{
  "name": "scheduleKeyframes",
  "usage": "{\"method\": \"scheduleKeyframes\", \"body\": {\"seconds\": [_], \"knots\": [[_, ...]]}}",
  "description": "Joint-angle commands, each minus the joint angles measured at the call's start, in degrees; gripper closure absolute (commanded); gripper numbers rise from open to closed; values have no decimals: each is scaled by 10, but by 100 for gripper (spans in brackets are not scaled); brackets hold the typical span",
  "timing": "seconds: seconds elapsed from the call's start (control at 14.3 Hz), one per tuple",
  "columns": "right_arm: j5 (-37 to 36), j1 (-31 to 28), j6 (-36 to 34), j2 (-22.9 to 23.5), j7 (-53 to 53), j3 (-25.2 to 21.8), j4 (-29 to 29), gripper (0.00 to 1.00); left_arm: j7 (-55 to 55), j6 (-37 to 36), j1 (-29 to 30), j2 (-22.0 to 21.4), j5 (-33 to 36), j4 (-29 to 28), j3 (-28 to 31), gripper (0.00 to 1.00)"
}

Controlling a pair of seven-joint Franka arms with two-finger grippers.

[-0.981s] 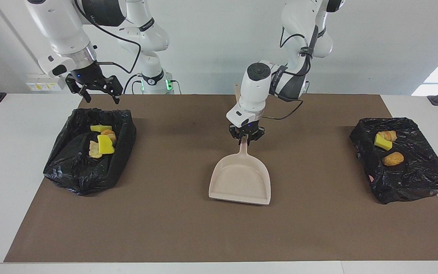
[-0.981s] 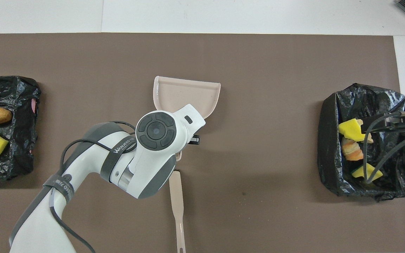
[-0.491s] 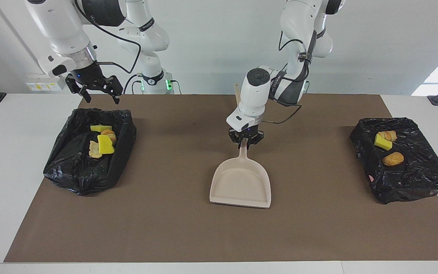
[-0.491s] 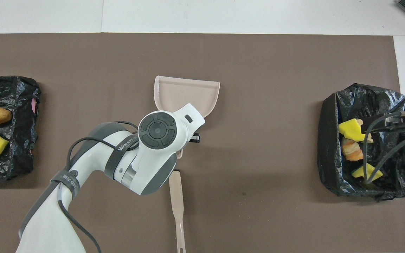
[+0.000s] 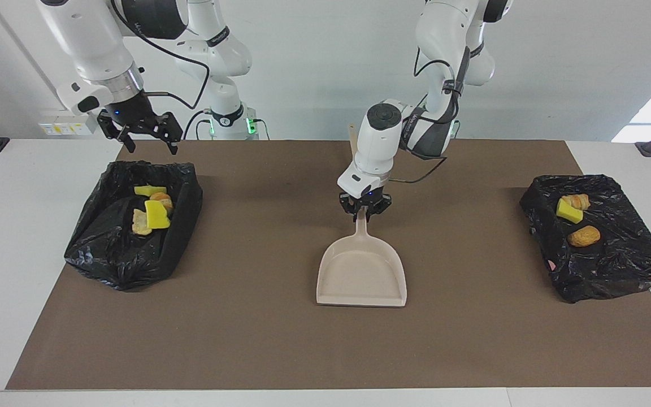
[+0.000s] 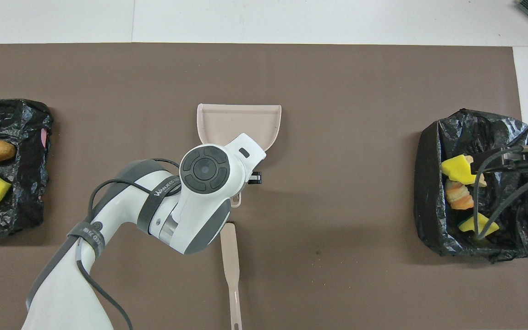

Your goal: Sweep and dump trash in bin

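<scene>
Table point(image 5: 280, 339): brown mat.
Left gripper point(image 5: 364, 207): we see fingers about dustpan point(image 5: 361, 271) handle; grip unclear.
Right gripper point(image 5: 146, 135): fingers wide over bin point(image 5: 127, 254).
Visible: brush point(image 6: 231, 266) head.

mat point(image 5: 257, 333) bare between bins | mid-table blocked: dustpan point(image 5: 361, 271) (left arm point(image 5: 379, 141) over handle)

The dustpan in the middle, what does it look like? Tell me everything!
The dustpan is pale beige and looks like smooth plastic. It has a wide, shallow scoop with low walls and a thin handle. It lies flat on the brown mat, in the middle of the table, with nothing inside it. Its open mouth points away from the robots and its handle points toward them. The left gripper is at the handle's middle. A beige brush lies nearer to the robots, apart from it.
</scene>
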Motion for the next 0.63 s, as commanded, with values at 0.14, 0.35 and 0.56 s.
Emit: {"method": "scheduleKeyframes", "body": {"seconds": [0.14,0.35,0.56], "knots": [[10,-4,-4,-5,5,2,-2,0,-10,6,-8,-7,-12,-3,10,0],[10,-5,-4,-5,5,2,-2,0,-9,-2,1,-16,-12,4,16,0],[10,-5,-4,-5,5,3,-2,0,-5,-17,35,-20,-6,9,17,0]]}}
